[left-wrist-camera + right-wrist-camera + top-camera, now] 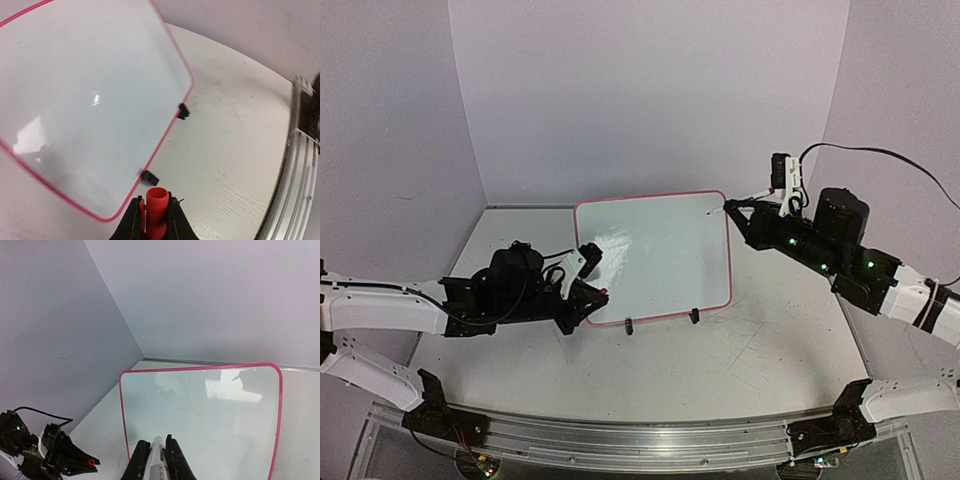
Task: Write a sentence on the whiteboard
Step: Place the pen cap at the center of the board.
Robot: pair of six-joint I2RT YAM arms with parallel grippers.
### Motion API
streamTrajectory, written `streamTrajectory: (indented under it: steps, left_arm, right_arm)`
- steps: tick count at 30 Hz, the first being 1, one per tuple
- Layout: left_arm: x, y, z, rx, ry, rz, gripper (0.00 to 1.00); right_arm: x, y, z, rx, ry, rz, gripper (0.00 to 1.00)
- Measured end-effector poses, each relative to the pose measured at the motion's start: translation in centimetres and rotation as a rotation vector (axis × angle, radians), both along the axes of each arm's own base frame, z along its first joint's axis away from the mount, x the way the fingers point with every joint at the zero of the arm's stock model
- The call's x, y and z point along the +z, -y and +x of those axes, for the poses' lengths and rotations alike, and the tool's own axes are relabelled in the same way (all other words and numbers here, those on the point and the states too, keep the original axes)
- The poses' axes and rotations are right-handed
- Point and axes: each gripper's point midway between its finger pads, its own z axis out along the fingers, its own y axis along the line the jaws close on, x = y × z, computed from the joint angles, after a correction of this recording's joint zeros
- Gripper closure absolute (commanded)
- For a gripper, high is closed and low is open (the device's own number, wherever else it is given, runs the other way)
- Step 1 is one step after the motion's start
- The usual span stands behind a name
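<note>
The whiteboard [653,258] stands tilted on two black clip feet [628,325] at the middle of the table, its pink-rimmed white face blank. My left gripper [595,293] sits at the board's lower left corner, shut on a red marker cap [156,210]. In the left wrist view the board [90,100] fills the upper left. My right gripper [732,208] hovers at the board's upper right corner, shut on a white marker [158,457] that points at the board [200,415]. The marker's tip is well above the face, not touching it.
An aluminium rail [640,440] runs along the near table edge and also shows in the left wrist view [295,175]. Pale walls close in behind and on both sides. The left gripper [75,462] appears low left in the right wrist view.
</note>
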Motion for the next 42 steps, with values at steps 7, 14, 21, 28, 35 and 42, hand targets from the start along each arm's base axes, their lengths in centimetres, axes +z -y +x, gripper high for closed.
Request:
streamTrajectory:
  steps: [7,14,21,28,35,42]
  left_arm:
    - [-1.1,-8.9,4.2,0.568,-0.192,-0.057,1.00]
    - [-8.8,-17.0,6.1,0.961,-0.406,0.082,1.00]
    - [-15.4,-17.7,5.5,1.017,-0.511,0.326,0.94]
    - [-17.0,-18.3,4.9,1.035,-0.538,0.388,0.73]
    - [-16.9,-18.3,4.9,1.039,-0.537,0.386,0.61]
    - [-14.0,-16.4,4.4,0.981,-0.499,0.309,0.32]
  right_arm:
    - [0.1,0.9,-1.0,0.004,0.067,-0.104,1.00]
    - [-0.3,0.6,-1.4,0.036,0.077,-0.126,1.00]
    - [-1.9,-0.2,-1.8,0.087,0.044,-0.126,1.00]
    - [-2.7,-0.5,-2.1,0.100,0.024,-0.120,1.00]
    - [-2.8,-0.6,-2.0,0.104,0.023,-0.108,1.00]
    - [-3.1,-0.8,-1.9,0.105,0.018,-0.111,1.00]
